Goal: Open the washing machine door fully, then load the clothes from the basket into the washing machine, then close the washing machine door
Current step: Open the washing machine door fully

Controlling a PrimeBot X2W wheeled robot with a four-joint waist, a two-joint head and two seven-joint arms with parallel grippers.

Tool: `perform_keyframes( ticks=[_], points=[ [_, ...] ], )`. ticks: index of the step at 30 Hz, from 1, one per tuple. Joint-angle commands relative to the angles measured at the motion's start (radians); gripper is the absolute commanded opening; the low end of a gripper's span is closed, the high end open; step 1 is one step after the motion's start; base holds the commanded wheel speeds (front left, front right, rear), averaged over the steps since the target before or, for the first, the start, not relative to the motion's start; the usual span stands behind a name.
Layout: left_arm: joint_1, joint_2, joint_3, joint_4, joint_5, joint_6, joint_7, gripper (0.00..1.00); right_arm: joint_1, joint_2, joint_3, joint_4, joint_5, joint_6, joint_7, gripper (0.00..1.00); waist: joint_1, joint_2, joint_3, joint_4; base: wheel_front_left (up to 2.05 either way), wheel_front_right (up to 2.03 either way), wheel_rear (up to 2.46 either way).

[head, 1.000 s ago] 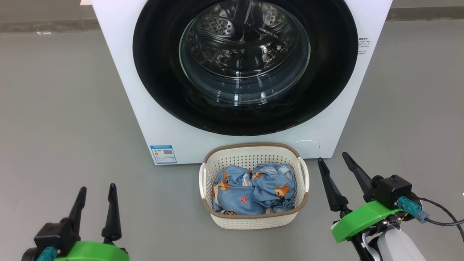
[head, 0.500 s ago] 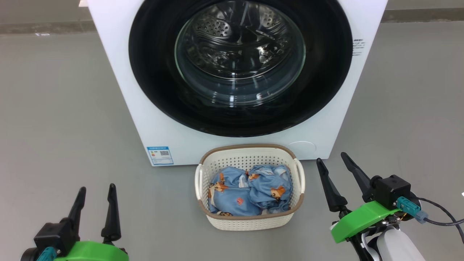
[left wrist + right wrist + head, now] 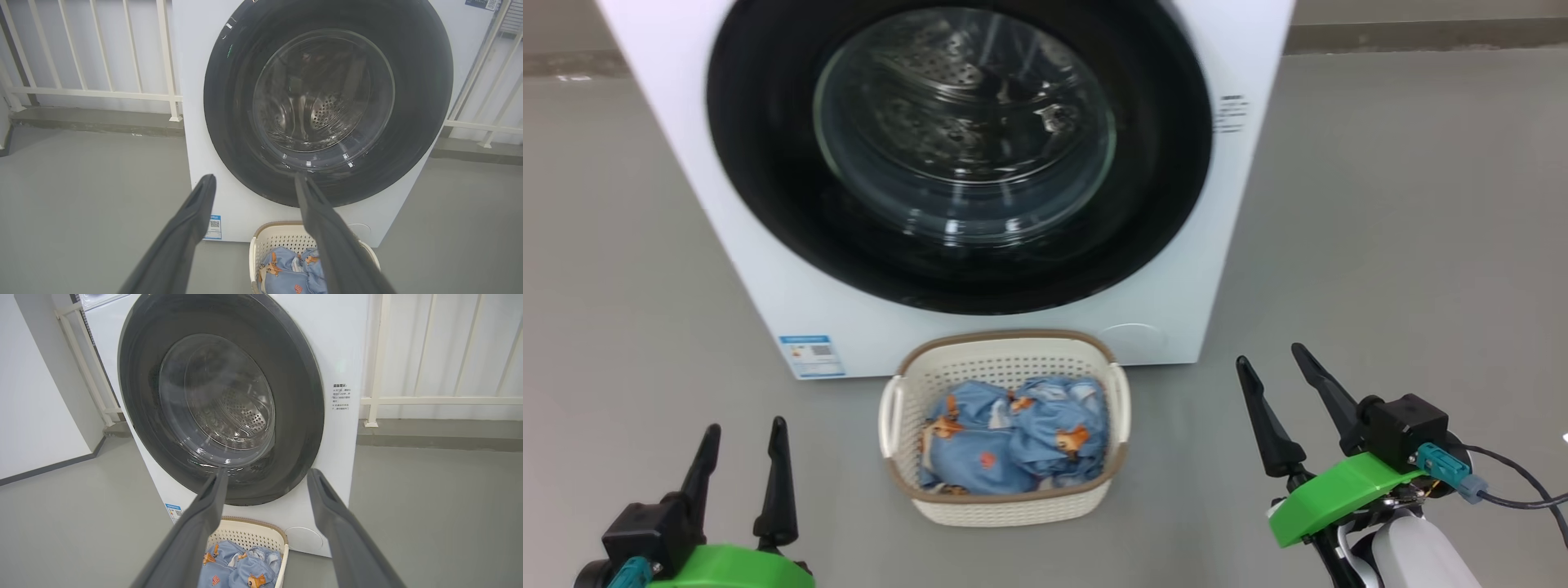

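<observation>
A grey floor (image 3: 1380, 245) is seen across the frame. The washing machine (image 3: 1168, 310) is placed on it at upper centre, and the basket (image 3: 1005, 510) is set just below it.

The right pincer (image 3: 267, 473) points its two dark fingers (image 3: 196, 531), spread wide with nothing between them, at the washing machine (image 3: 343, 355), whose door (image 3: 294, 416) sits slightly ajar. The basket (image 3: 253, 528) stands on the floor (image 3: 429, 506) just in front of the machine, holding the clothes (image 3: 237, 571).
</observation>
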Motion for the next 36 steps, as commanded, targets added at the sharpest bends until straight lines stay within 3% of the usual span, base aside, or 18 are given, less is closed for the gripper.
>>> perform_keyframes(
  ticks=[1, 11, 36],
  points=[
    [-0.045, 0.023, 0.028, -0.023, -0.007, -0.003, -0.007, 1.0, -0.033, 0.0, 0.018, -0.025, -0.01, 0.002, -0.012, 1.0, 0.0, 0.0, 0.0, -0.001, 1.02, 1.02, -2.04],
    [-0.047, 0.029, 0.023, -0.019, -0.022, -0.003, -0.007, 1.0, -0.032, 0.002, 0.009, -0.026, -0.011, 0.002, -0.012, 1.0, 0.0, 0.0, 0.002, -0.001, 0.59, 0.59, -1.17],
    [-0.046, 0.027, 0.026, -0.014, -0.023, -0.003, -0.007, 1.0, -0.025, 0.004, 0.007, -0.014, -0.008, 0.002, -0.012, 1.0, 0.0, 0.0, -0.002, 0.01, 0.01, 0.01, -0.02]
  ],
)
